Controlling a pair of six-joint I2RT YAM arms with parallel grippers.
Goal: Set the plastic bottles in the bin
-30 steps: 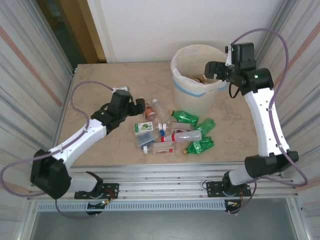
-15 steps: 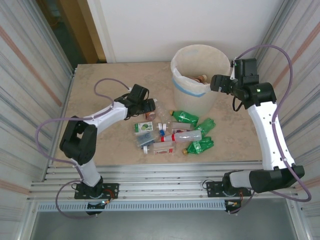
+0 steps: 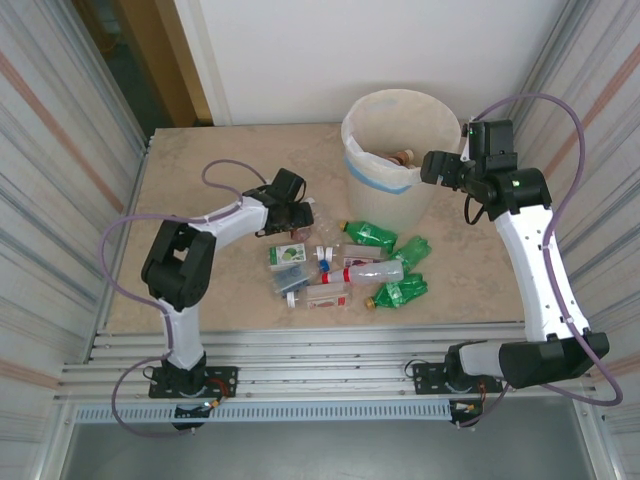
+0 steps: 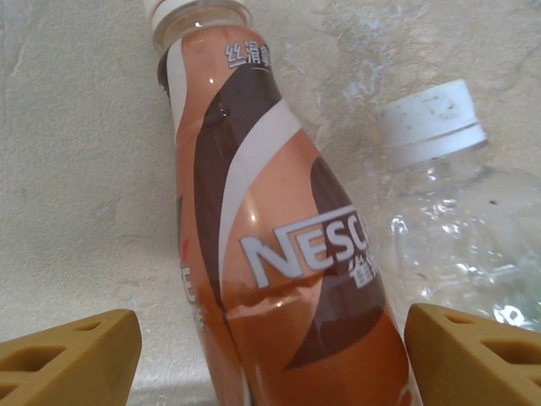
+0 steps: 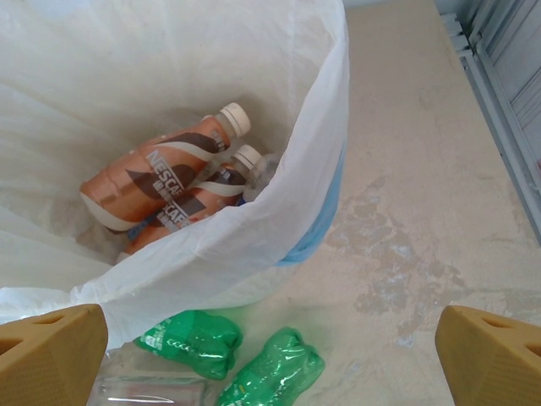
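Left tool point(image 4: 270, 331) straddles the brown bottle point(image 4: 270, 245), open, on the bench point(image 4: 76, 169) well apart from the bin point(image 3: 372, 150) — it may also pinch the clear bottle point(image 4: 461, 237) just beside. Right tool point(image 5: 270, 328): open, empty.

Glossy-wrapped coffee bottle point(image 4: 270, 254), clear plastic bottle point(image 4: 473, 245) w/ matt cap point(image 4: 431, 121), mottled matt tabletop point(image 4: 76, 169).

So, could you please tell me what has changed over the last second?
The left arm folded its elbow up and swung the left tool to the right. It now straddles the brown bottle, jaws open, nothing gripped. The right tool drew back a little from over the bin to its right rim, open and empty throughout. The bin and the other bottles stayed put.
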